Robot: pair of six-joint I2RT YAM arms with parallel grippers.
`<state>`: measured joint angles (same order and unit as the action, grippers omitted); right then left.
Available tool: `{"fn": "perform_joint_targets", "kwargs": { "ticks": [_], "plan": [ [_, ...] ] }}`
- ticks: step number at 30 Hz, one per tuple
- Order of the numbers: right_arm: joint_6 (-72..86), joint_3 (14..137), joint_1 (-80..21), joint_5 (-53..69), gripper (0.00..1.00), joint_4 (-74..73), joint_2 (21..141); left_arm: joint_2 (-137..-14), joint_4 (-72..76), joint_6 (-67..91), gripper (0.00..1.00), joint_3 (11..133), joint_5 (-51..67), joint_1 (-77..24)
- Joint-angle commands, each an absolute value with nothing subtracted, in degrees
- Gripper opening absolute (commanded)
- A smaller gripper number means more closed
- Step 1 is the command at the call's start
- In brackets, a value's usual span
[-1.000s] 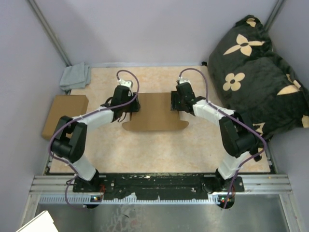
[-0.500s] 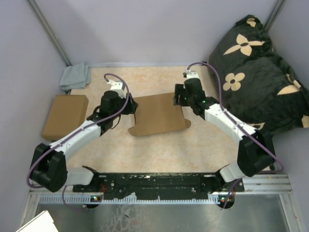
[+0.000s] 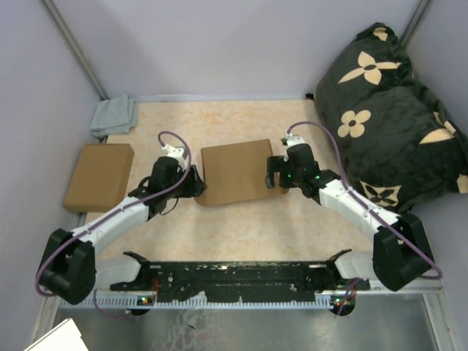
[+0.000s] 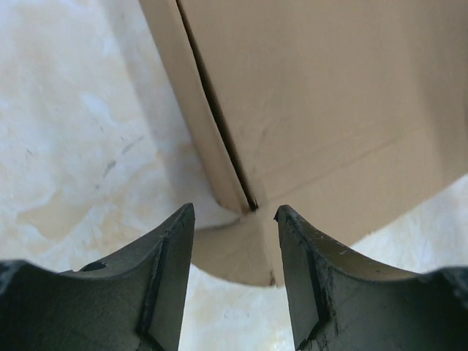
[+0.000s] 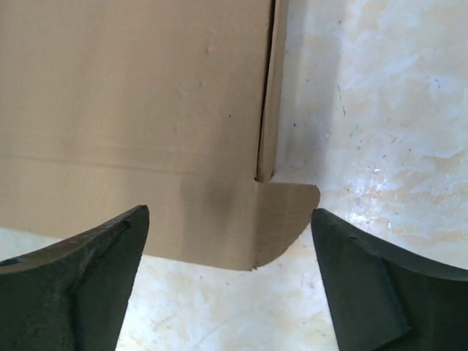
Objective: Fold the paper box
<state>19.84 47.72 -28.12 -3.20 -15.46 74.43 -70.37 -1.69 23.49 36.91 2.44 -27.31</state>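
The paper box [image 3: 232, 171] is a brown cardboard piece lying on the mat in the middle of the top view, its lid panel folded down over the body. My left gripper [image 3: 196, 183] is open at the box's near left corner; the left wrist view shows the side wall, a dark slit and a rounded tab [image 4: 234, 248] between the open fingertips. My right gripper [image 3: 272, 172] is open at the box's right edge; the right wrist view shows the near right corner and its rounded tab [image 5: 285, 212] between the wide-open fingertips. Neither gripper holds anything.
A second flat brown cardboard piece [image 3: 99, 175] lies at the left edge of the mat. A grey cloth [image 3: 115, 115] lies at the back left corner. A black cushion with tan flowers [image 3: 387, 102] fills the right side. Grey walls close the back and sides.
Both arms have pulled back toward the near edge and risen. The box's front flap, spread out a second ago, still lies that way.
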Motion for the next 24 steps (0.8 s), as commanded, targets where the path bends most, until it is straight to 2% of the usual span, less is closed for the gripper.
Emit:
{"fn": "perform_joint_targets", "kwargs": {
  "ticks": [1,24],
  "plan": [
    [18.9,46.5,-28.5,0.0,0.99,-13.2,70.9,-65.1,-2.2,25.9,0.56,35.3,7.2,-28.1],
    [16.0,44.4,-28.5,5.2,0.99,-13.2,76.0,-66.7,-3.2,25.0,0.56,32.8,4.9,-33.9]
  ]
}}
